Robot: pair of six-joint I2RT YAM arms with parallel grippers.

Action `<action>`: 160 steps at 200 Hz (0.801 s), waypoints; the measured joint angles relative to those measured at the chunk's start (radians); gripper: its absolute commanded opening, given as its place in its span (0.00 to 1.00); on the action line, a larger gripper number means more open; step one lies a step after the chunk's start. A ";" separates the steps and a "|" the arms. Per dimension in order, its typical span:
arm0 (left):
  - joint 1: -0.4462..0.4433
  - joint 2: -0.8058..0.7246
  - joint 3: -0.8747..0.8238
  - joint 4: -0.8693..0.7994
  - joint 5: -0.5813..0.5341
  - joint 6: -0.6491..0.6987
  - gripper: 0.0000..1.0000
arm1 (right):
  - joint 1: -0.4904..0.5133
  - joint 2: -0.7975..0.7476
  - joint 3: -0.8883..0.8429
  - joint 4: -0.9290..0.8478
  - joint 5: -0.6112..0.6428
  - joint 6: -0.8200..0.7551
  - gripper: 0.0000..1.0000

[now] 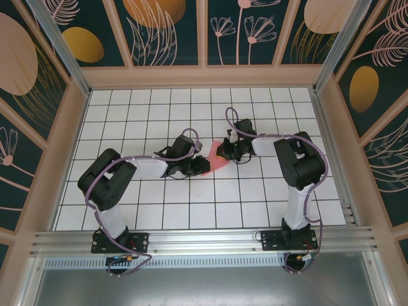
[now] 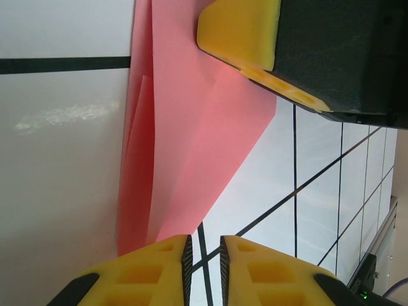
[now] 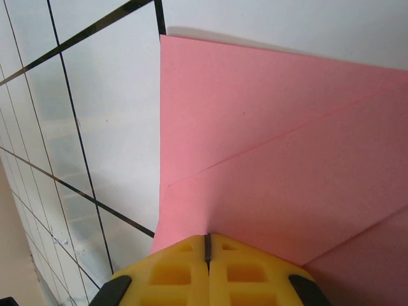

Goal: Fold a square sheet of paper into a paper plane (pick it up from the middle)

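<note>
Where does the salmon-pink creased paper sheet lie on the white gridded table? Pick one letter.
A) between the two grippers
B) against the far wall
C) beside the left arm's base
A: in the top view the salmon-pink creased paper sheet lies between the left gripper and the right gripper.

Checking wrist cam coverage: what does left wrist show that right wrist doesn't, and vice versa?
Left wrist: the left jaws slightly apart, with a grid line visible through the gap. The narrow folded tip of the pink paper runs down beside them, and the right arm's yellow finger sits over its far end.
Right wrist: the right jaws shut at the paper's edge, and a wide face crossed by straight creases.
Both: the same pink paper lying on the white gridded table.
</note>
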 measured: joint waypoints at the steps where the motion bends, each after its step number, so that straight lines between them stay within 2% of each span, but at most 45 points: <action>1: 0.000 0.000 0.000 0.000 0.000 0.000 0.22 | 0.000 0.000 0.000 0.000 0.000 0.000 0.00; 160: 0.000 0.015 -0.023 0.006 0.001 0.000 0.22 | -0.002 0.004 0.002 0.000 -0.006 0.000 0.00</action>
